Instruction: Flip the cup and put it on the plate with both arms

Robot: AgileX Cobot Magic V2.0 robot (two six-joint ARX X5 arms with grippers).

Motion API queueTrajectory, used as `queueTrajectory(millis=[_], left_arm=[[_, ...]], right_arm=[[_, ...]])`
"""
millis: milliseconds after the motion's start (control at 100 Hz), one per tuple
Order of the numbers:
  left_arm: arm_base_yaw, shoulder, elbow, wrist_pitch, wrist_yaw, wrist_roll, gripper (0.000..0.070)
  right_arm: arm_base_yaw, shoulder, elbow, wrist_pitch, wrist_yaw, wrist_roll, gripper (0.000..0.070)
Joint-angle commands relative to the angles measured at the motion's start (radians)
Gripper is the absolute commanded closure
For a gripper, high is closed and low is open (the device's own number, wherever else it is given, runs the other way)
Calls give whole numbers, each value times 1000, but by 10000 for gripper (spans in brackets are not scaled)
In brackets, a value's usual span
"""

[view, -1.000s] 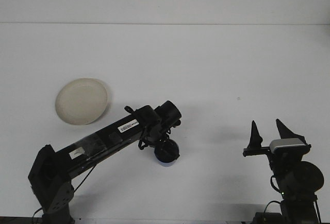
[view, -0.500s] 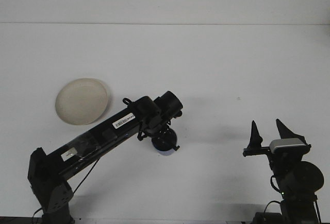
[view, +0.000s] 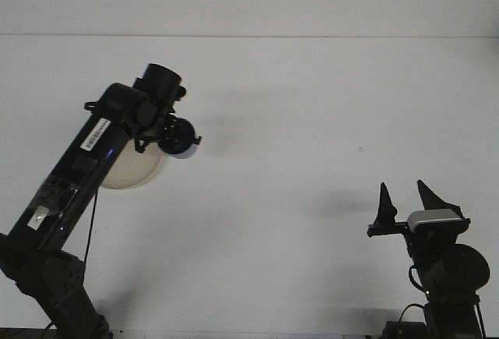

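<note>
Front view. The left black robot arm rises from the lower-left corner and slants up across the white tabletop (view: 312,121). Its left gripper (view: 176,138) sits at the upper left, with the fingers clamped on a small dark cup with a blue base (view: 178,138). The cup is held clear of the table, roughly upright, just beside the right edge of the round cream-coloured plate (view: 132,174). The arm covers most of the plate; only its lower right portion shows below the wrist. Whether the cup is over the plate or slightly past its rim cannot be told from this angle.

The right gripper (view: 404,199) stands at the lower right, well apart from the cup and plate. Its two black pointed fingers (view: 384,203) point upward and stand apart, with nothing between them. Its grey-topped wrist housing sits directly below.
</note>
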Motion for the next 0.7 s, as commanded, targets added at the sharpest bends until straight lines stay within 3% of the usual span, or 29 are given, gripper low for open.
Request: queueTrajectory(millis=[0, 310, 690], left_arm=[[56, 16, 19, 2, -9, 9, 694], [310, 58, 19, 29, 3, 3, 690], [401, 196, 19, 32, 18, -10, 689]], right_arm=[[1, 0, 3, 11, -1, 13, 200], [1, 0, 3, 11, -1, 13, 200], [1, 0, 3, 11, 0, 13, 201]])
